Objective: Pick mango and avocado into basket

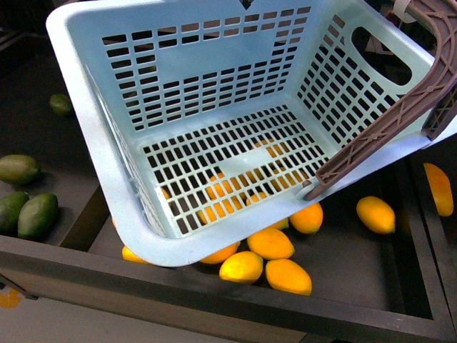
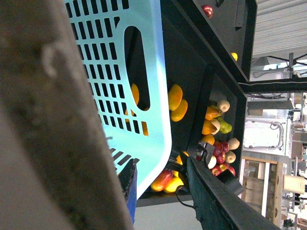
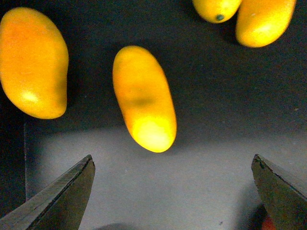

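The mango [image 3: 144,98] nearest the right gripper [image 3: 172,191] lies on its side on the dark floor of the bin's middle compartment [image 1: 343,250], touching nothing. Its skin is smooth with a glossy highlight, so I judge it slippery, fairly weighty for its size, and firm but easily bruised. The best hold is across the narrow waist near the middle, with gentle pressure. Its long axis points roughly away from the gripper, so the jaws, now spread wide and empty, would close across that width. The avocados [image 1: 37,216] rest in the compartment toward the bin's left edge. Their duller skin should slip less, and their egg shape calls for a grip around the fattest part. The floor is flat and matte, so a nudged fruit may roll. A neighbouring mango [image 3: 33,62] sits near on one side but apart, which leaves room for a finger. More mangoes [image 1: 270,243] cluster by the bin's front edge. The basket [image 1: 214,61] hangs tilted and empty over this compartment, its ribbed handle [image 1: 385,128] toward the right. From the left wrist view I cannot tell how the left gripper stands.
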